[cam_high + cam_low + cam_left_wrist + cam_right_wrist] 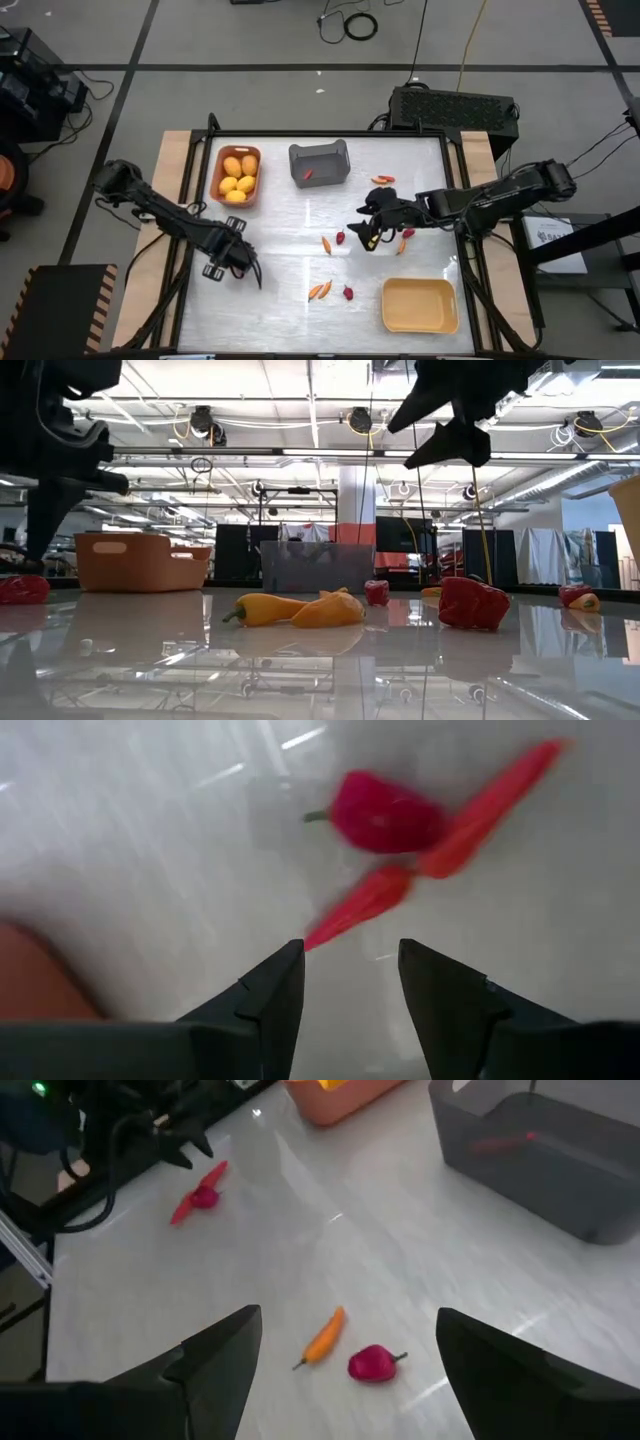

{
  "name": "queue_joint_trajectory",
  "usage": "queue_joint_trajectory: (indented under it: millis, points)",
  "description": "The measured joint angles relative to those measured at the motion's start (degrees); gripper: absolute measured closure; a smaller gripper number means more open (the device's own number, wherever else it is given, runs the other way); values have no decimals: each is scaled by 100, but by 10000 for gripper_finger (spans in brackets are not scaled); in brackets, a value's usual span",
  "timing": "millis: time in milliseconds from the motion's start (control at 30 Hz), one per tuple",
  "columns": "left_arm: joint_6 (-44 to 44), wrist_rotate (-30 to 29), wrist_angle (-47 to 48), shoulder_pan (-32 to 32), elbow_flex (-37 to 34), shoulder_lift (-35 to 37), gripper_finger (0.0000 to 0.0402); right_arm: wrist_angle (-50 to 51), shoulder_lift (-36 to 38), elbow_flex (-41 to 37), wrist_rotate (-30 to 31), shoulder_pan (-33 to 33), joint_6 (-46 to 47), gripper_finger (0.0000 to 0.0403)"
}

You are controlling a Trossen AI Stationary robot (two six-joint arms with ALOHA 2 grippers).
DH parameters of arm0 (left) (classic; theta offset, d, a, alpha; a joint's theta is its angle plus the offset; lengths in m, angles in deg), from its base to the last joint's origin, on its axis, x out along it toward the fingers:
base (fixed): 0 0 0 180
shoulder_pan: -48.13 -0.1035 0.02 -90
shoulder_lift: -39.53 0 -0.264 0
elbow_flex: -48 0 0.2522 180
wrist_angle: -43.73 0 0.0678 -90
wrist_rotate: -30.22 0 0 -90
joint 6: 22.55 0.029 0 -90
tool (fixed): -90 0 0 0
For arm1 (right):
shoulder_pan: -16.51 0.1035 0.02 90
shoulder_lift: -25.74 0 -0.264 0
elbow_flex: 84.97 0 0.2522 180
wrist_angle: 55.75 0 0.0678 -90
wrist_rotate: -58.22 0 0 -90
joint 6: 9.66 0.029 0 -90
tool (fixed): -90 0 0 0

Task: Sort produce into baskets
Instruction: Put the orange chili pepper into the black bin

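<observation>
- The left dark arm reaches in from its own side of the glossy white table (290, 215) and bends down towards the near edge. The left gripper (252, 272) is tilted low over the surface, its two fingers apart with nothing between them.
- The right dark arm stretches in level from the opposite side towards the table's middle. The right gripper (358, 238) has its fingers spread wide and is empty.
- There are three shallow rectangular plastic baskets. The orange-brown basket (216, 175) sits beyond the left gripper, towards the far edge. The dark grey basket (335, 152) is beyond the right gripper, also at the far edge. The pale yellow basket (420, 318) lies nearer the front edge than the right gripper, well apart from it.
- Five yellow-orange rounded fruits (237, 180) all lie in the orange-brown basket, away from both grippers.
- I count six slim orange-red peppers.
  - Two lie as a pair (320, 290) just ahead of the left gripper's fingertips.
  - One (325, 1336) lies just in front of the right gripper.
  - One (403, 244) is under the right arm, behind its gripper.
  - One (383, 180) is on the table beside the grey basket.
  - One (308, 174) is inside the grey basket.
- The high view shows three small dark-red round berries.
  - One (385, 815) touches the pepper pair ahead of the left gripper.
  - One (373, 1364) is beside the pepper in front of the right gripper.
  - One (408, 233) is by the pepper under the right arm.
</observation>
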Motion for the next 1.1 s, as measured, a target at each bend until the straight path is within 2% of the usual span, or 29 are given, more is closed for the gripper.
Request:
queue_joint_trajectory:
  millis: [200, 633, 867, 967, 1100]
  points:
    - [168, 56, -127, -49, -85, -37, 230, -20, 4, 2, 20, 0, 54, 110]
    - [148, 89, -204, -45, -84, -1002, 230, -41, 7, 2, 24, -94, 81, 110]
    - [315, 59, -409, -48, -78, -1095, 233, -39, 7, 2, 24, -92, 131, 110]
    - [314, 52, -446, -48, -78, -1095, 252, -39, 7, 2, 24, -92, 161, 110]
    - [306, 70, -499, -45, -78, -1095, 302, -39, 7, 2, 24, -92, 164, 110]
